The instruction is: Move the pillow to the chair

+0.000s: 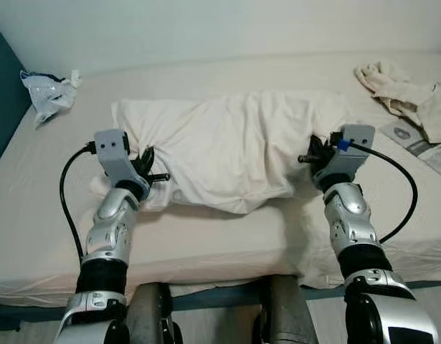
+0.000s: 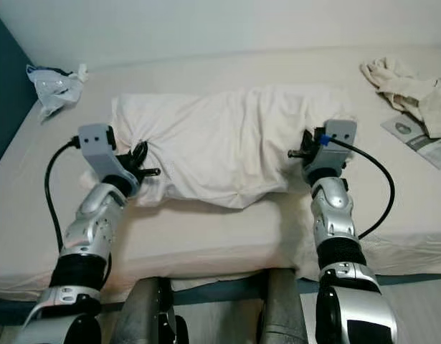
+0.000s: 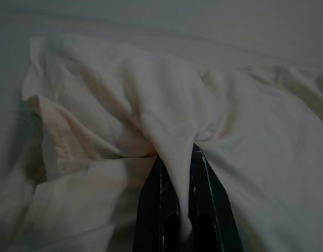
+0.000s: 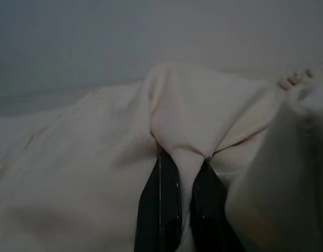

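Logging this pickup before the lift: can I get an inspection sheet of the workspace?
Surface: bed with a cream sheet, under the pillow.
Job's things: white pillow lying across the bed, crumpled; chair nothing seen.
Clutter: plastic bag at the far left corner; crumpled cloth and a leaflet at the far right.
Grippers: left gripper shut on a fold at the pillow's left end; right gripper shut on a fold at its right end.
Cables: black cable looping off each wrist, clear of the pillow.
Surroundings: pale wall behind the bed.

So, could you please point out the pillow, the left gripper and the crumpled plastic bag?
pillow (image 1: 234, 147), left eye view, middle of its white case.
left gripper (image 1: 150, 166), left eye view, between its fingertips.
crumpled plastic bag (image 1: 48, 92), left eye view, its middle.
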### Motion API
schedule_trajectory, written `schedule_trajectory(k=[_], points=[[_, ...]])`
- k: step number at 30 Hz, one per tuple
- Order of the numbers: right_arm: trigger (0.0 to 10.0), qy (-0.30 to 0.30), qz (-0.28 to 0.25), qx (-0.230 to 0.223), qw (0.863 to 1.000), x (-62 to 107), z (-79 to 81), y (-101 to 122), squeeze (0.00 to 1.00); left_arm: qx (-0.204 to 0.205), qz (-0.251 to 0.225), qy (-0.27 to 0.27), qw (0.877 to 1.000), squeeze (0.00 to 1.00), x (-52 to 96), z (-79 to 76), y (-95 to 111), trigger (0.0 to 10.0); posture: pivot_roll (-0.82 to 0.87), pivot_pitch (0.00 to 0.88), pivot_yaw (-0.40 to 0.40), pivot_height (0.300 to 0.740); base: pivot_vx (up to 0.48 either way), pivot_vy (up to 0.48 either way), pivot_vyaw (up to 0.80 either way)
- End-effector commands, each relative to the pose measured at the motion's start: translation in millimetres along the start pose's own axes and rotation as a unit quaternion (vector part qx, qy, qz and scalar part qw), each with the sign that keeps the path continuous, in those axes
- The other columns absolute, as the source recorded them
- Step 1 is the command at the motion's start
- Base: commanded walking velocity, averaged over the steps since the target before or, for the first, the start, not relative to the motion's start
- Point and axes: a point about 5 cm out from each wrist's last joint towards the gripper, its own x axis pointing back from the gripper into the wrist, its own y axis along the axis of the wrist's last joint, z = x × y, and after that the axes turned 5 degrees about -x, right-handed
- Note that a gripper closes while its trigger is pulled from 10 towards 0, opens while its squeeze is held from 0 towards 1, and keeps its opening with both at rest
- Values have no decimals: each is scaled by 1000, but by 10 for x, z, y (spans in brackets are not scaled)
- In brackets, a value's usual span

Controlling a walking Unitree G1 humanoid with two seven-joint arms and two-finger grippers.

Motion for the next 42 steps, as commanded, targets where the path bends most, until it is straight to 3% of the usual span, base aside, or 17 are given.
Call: schedule_trajectory(k=[1, 6, 15, 25, 30, 32, 34, 42], points=[[10000, 25, -11, 3, 1000, 6, 132, -3, 0, -6, -28, -9, 1000, 0, 5, -71, 78, 10000, -3, 86, 30, 590, 0, 0, 0], [10000, 24, -17, -5, 1000, 82, 158, -39, 0, -14, -23, -14, 1000, 0, 75, -113, 32, 10000, -4, 72, 33, 599, 0, 0, 0], [10000, 33, -10, -5, 999, 172, 219, -126, 0, -17, -19, -17, 1000, 0, 63, -132, 64, 10000, -4, 51, 35, 639, 0, 0, 0], [10000, 35, -4, -2, 999, 222, 226, -157, 0, -30, -34, 16, 999, 0, 161, -80, 23, 10000, -13, 53, 29, 689, 0, 0, 0], [10000, 44, -1, 1, 999, 235, 254, -168, 0, -12, -3, 19, 1000, 0, 176, -71, -41, 10000, -12, 53, 22, 714, 0, 0, 0], [10000, 45, 0, 2, 999, 241, 257, -175, 0, -21, 1, 20, 1000, 0, 186, -64, -58, 10000, -9, 51, 17, 719, 0, 0, 0], [10000, 47, 4, 1, 999, 260, 260, -194, 0, -55, -5, 13, 998, 0, 225, -58, -86, 10000, -6, 52, 12, 734, 0, 0, 0], [10000, 43, 14, -2, 999, 306, 247, -248, 0, -61, -2, 17, 998, 0, 314, -29, -146, 10000, 4, 48, 6, 740, 0, 0, 0]])
